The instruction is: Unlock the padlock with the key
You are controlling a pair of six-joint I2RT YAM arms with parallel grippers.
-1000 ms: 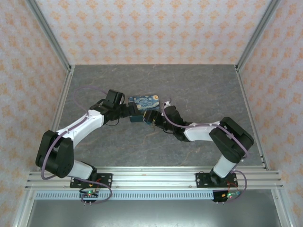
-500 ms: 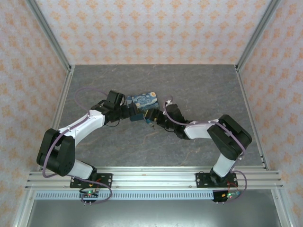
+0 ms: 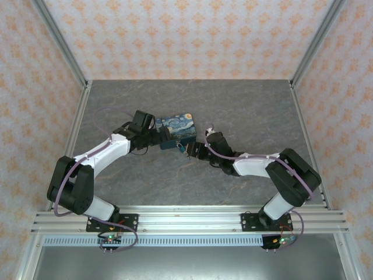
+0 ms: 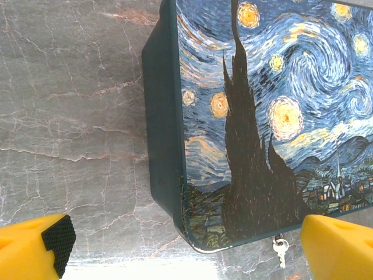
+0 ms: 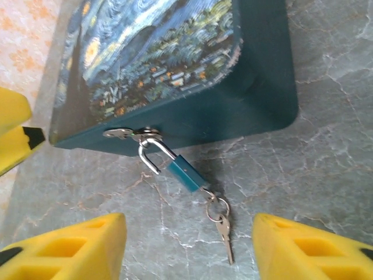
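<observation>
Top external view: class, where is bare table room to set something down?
Bare: the table between the box and the back wall; the near stretch by the front rail. Crowded: the box's near edge, where the padlock hangs between the left gripper and right gripper.

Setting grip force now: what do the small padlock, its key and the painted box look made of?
The padlock: probably coated metal, with a teal-blue body and a bright, glinting steel-like shackle. The key: bare silvery metal, shiny, on a wire ring. The box: smooth matte teal sides, printed lid, corner worn pale; tin or coated board, unclear.
</observation>
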